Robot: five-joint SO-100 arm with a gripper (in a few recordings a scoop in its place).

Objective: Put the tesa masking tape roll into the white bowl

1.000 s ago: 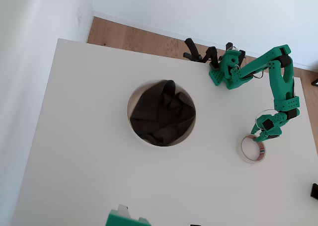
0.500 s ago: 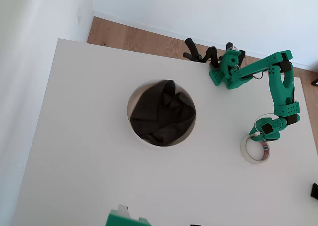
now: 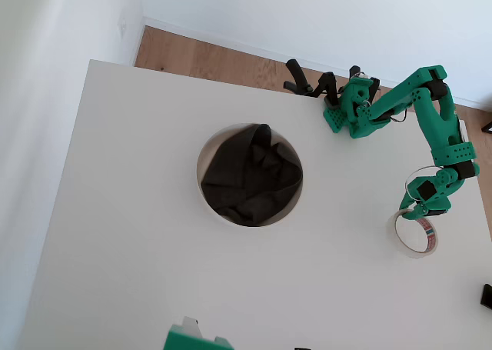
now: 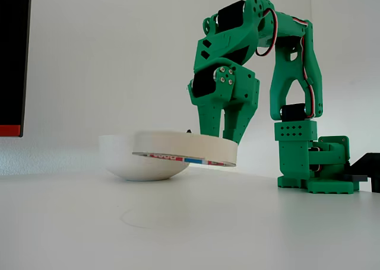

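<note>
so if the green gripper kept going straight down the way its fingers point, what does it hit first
Probably the bare white table: the green gripper, holding the cream-white masking tape roll lifted, points down with nothing visible beneath, though depth is unclear.

The tesa masking tape roll is a thin cream ring (red and blue print on its core), lifted clear of the table and slightly tilted. The white bowl, holding dark cloth, sits well apart from it.

Green plastic arm, red-white cables
</note>
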